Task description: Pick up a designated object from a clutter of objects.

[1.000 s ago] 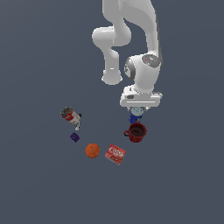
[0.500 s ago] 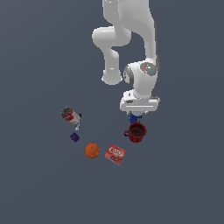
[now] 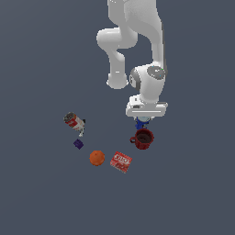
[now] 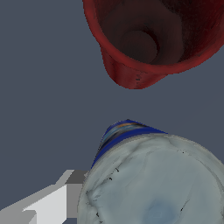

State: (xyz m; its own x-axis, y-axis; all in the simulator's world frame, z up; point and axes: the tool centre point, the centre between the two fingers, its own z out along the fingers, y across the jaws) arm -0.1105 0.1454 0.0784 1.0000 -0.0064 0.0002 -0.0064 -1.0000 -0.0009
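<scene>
So the white gripper is sitting right down over the small blue cylindrical can with the pale silvery-grey lid, and in the wrist view that lid fills the lower right of the picture, with one pale finger showing just beside the can's wall. I only see that one finger, so I honestly can't tell if the jaws are spread or already pinching it. My guess is it's lined up straight from above because that's the only clean way in.

Why? The dark red mug is parked just beside the blue can, on the side nearer the exterior camera, open mouth up. A sideways approach would likely clip the mug's rim, so coming down vertically makes sense.

Everything else is out of the way. From the mug, the flat red box with white print lies nearby, then the orange ball, then the small purple cube, and the tipped red-and-white can is well apart toward the exterior view's left. All on the plain grey floor.
</scene>
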